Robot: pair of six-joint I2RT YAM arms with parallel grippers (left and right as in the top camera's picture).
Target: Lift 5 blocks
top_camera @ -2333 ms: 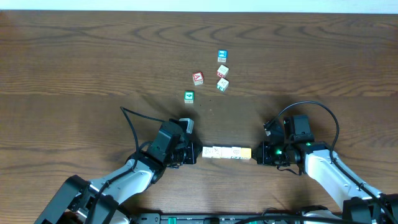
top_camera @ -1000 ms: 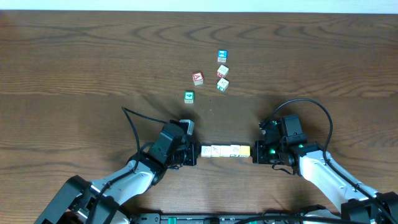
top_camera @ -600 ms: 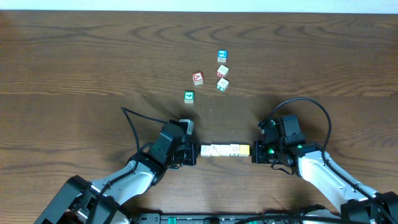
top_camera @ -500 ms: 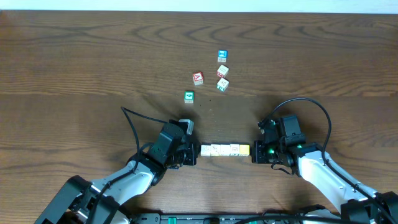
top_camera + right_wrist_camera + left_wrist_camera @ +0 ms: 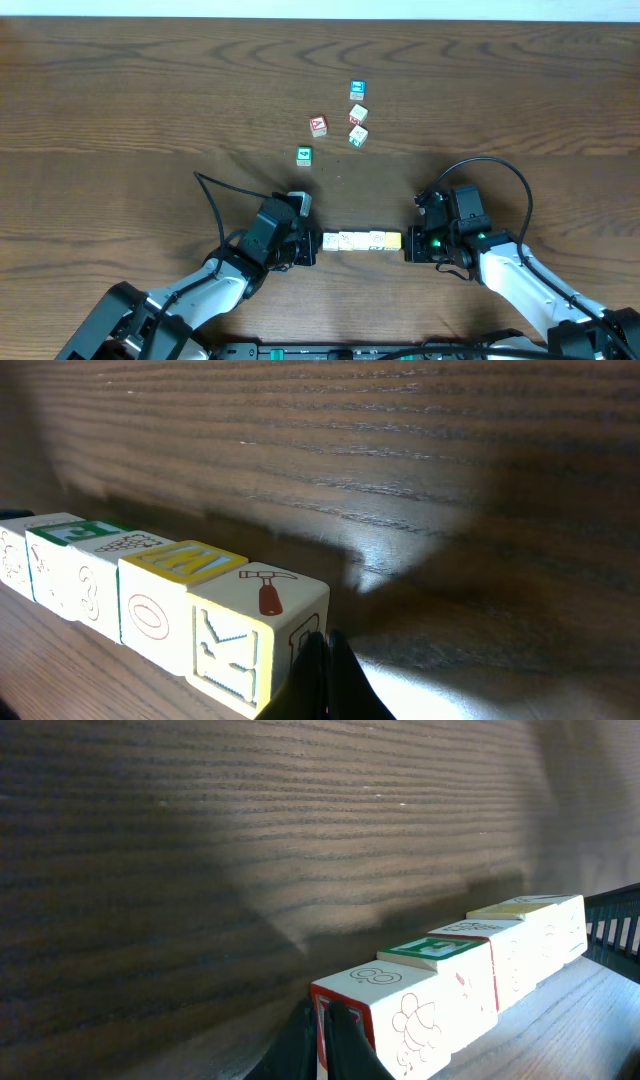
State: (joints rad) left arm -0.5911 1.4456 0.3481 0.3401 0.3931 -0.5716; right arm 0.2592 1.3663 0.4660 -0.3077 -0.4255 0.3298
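Five alphabet blocks (image 5: 362,241) lie end to end in one straight row on the wooden table (image 5: 120,100), low centre, between the two arms. Left gripper (image 5: 312,247) has its fingers brought fully together with nothing between them, and butts its tip against the row's left end. In its wrist view the fingertips (image 5: 335,1045) touch the end face of the nearest cube. Right gripper (image 5: 408,246) is likewise closed and empty, tip against the hammer-marked end block (image 5: 255,625). So the row is pinched lengthwise, not grasped (whether it has cleared the table, I cannot tell).

Step in hand, as I judge it: raise the row as one bar. To do it well — equal inward push from both ends, both tips on one line through the cube centres, arms rising together and level. Any slack or tilt and the middle cubes would likely buckle out. Loose cubes (image 5: 358,114) sit well apart up the table — no concern.
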